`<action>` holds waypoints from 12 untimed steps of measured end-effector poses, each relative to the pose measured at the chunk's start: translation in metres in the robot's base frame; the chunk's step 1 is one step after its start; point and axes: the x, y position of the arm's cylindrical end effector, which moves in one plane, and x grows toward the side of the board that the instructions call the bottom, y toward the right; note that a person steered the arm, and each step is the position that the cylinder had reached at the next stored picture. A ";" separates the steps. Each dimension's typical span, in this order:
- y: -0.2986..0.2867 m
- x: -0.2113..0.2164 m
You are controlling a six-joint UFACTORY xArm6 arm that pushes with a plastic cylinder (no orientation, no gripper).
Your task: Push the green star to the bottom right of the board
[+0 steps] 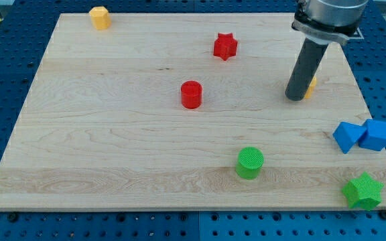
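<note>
The green star (362,191) lies at the board's bottom right corner, near the right edge. My tip (294,98) is at the view's upper right, well above the star. The tip touches or stands just left of a yellow block (310,86), which the rod mostly hides. A green cylinder (250,163) stands left of the star, near the bottom edge.
Two blue blocks (348,136) (376,134) sit together at the right edge, above the green star. A red cylinder (191,94) is near the middle. A red star (225,46) is at the top centre. A yellow block (100,17) is at the top left. The wooden board (112,147) lies on a blue pegboard.
</note>
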 end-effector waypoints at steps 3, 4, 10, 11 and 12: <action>-0.063 0.071; -0.064 0.125; 0.038 0.185; 0.020 0.179; 0.018 0.139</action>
